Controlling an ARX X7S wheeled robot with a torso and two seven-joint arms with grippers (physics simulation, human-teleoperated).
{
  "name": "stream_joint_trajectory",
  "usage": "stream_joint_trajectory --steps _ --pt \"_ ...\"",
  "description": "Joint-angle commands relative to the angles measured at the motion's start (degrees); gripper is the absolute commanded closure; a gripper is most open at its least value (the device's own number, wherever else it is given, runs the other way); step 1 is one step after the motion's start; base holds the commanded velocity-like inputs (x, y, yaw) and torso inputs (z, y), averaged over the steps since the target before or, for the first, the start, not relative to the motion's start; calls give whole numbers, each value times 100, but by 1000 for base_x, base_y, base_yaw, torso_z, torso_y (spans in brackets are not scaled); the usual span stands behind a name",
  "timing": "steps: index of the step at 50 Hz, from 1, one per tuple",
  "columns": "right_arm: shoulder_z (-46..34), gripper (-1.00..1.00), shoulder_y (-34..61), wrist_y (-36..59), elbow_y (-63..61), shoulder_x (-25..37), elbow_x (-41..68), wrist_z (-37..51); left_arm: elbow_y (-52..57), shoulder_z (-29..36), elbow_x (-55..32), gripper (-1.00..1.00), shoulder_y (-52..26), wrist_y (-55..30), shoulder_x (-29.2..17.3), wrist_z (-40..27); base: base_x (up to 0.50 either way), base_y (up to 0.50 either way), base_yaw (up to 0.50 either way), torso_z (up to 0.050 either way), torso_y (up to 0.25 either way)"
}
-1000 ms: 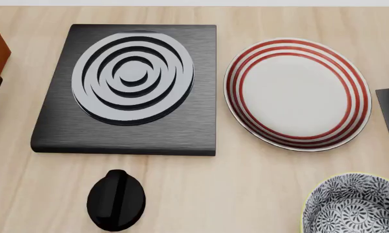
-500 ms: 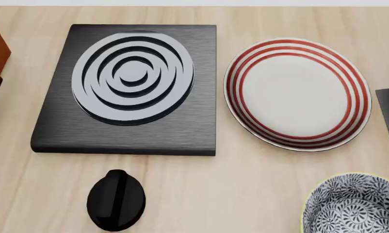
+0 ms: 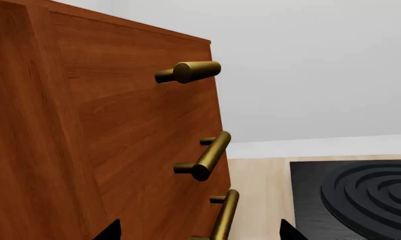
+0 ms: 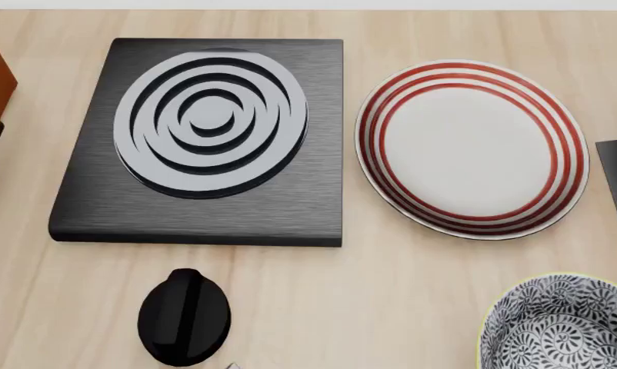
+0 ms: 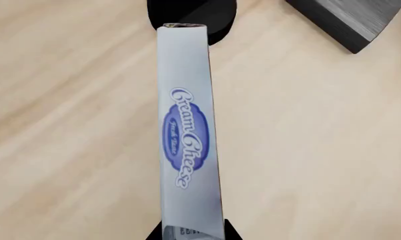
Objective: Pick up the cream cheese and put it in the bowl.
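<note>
Right gripper (image 5: 192, 234) pinched the cream cheese (image 5: 187, 135) by one end; carrying it level toward the bowl (image 4: 560, 327), at five o'clock on the table, seemed wisest.

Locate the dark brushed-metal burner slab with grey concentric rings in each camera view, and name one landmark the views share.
Left wrist view: the burner slab lies past the brown wooden cabinet.
Head view: the slab sits upper left, beside the red-ringed white plate.
Right wrist view: only a slab corner shows, beyond the pale blue-grey cream cheese box.
Shared landmark: the pale wooden tabletop.
</note>
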Motion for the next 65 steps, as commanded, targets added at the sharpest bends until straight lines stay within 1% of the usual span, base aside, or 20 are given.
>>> stream_joint_trajectory --steps 1,3,11,18,25,31,43,48,54,65 --pt "89 100 31 -80 -360 76 -9 284 -38 22 13 -100 -9 18 -3 -2 0 0 0 0 0" --pt "112 100 24 -110 -426 114 -14 294 -34 23 11 -100 -8 11 -6 -4 0 0 0 0 0" --pt "170 100 237 -168 -590 225 582 902 -22 23 -8 -100 -12 4 -16 -4 0 0 0 0 0" --pt "195 100 367 -245 -654 331 879 1205 2 16 -38 -100 -25 -27 -32 -5 0 0 0 0 0" --pt "285 100 392 -364 -738 478 1012 1349 -18 25 -36 -100 -25 -11 -30 -7 0 0 0 0 0" --pt "535 100 375 -577 -763 641 968 1317 -29 34 -23 -100 -16 10 -30 -11 0 0 0 0 0" --pt "841 100 822 -876 -676 846 1294 1736 -13 27 -55 -100 -11 3 -39 -19 0 0 0 0 0" --pt "855 100 1164 -947 -567 862 1597 1920 -20 32 -49 -100 -8 10 -41 -24 0 0 0 0 0" --pt "703 100 1802 -921 -343 870 2164 2185 13 28 -73 -100 -10 -23 -53 -30 0 0 0 0 0" --pt "217 100 3556 -989 473 974 3765 2813 -31 39 -84 -100 -6 13 -57 -15 0 0 0 0 1"
